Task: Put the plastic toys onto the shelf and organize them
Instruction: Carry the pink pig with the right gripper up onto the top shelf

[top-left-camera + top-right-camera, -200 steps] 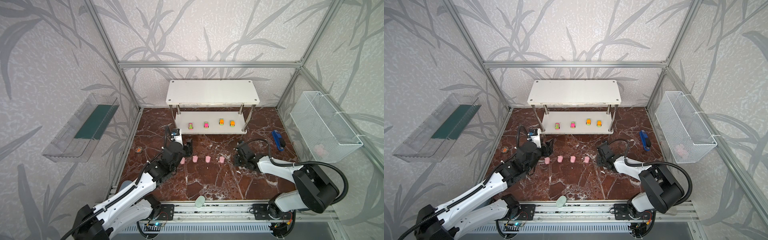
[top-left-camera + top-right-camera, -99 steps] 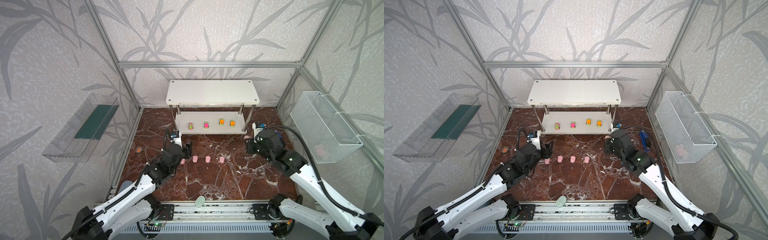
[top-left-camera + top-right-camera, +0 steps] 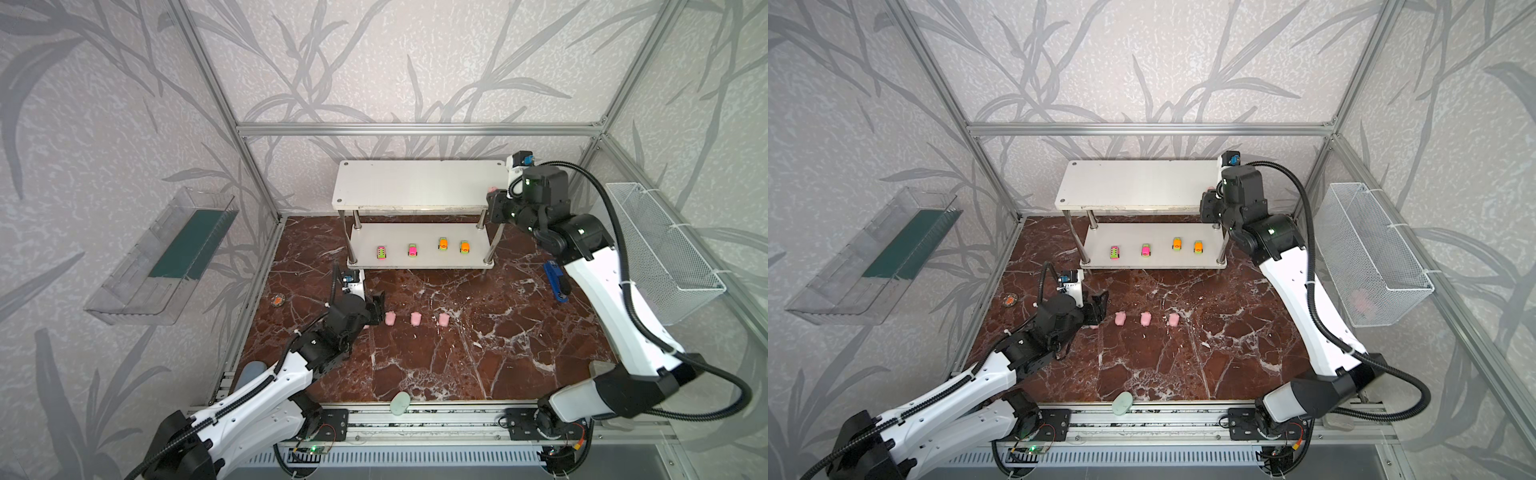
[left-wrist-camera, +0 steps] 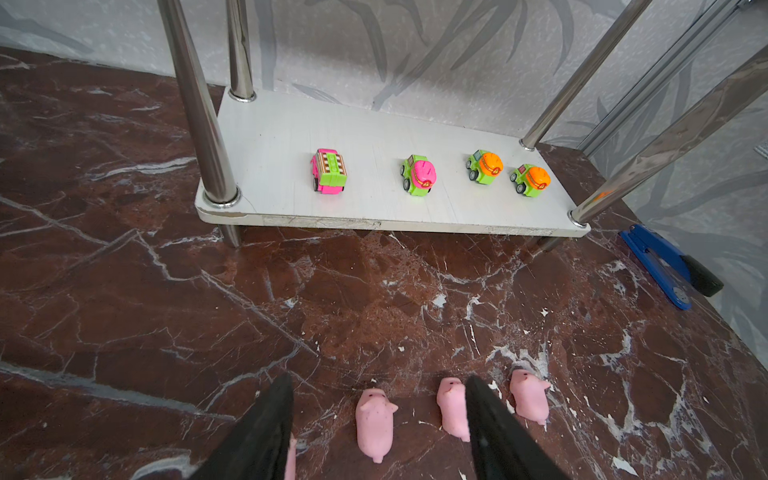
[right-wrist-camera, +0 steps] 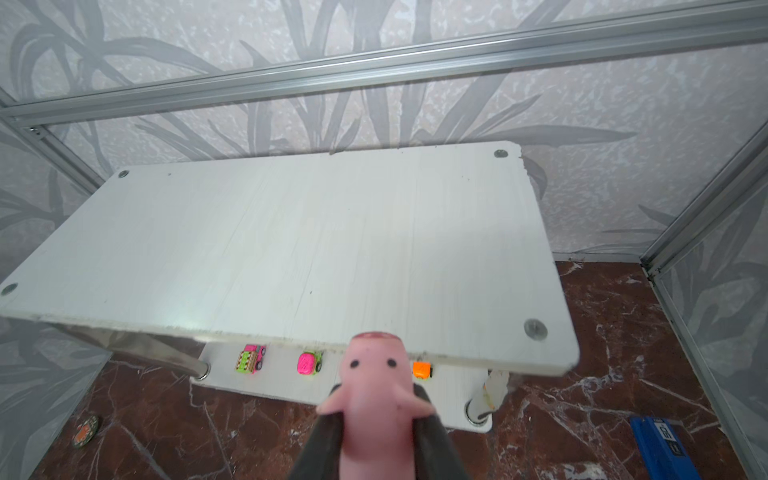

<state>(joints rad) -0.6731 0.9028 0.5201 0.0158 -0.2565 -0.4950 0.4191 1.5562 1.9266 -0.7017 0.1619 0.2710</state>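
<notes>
Since the frame a second earlier, the right arm has lifted off the table point(image 3: 457, 353) and swung up to the right end of the shelf point(image 3: 415, 183); the left arm and the row of pigs on the table have kept their places. The right end effector point(image 5: 377, 415) is clamped on a pale-pink held pig point(image 5: 376, 374), snout toward the front edge of the upper board; in both top views it sits at that board's right end point(image 3: 1211, 188), and contact with the board cannot be told. The upper board carries nothing else. Four toy cars point(image 4: 419, 175) stand in a line on the lower board, two pink-and-green to the left, two orange-and-green to the right. Four pigs on the table point(image 3: 416, 319) lie in a row in front of the shelf, well apart from it. The left end effector point(image 4: 377, 380) stands with fingers apart, holding nothing, at the row's left end; in the left wrist view one pig lies between the fingers point(image 4: 257, 432) and one is partly hidden behind each.
</notes>
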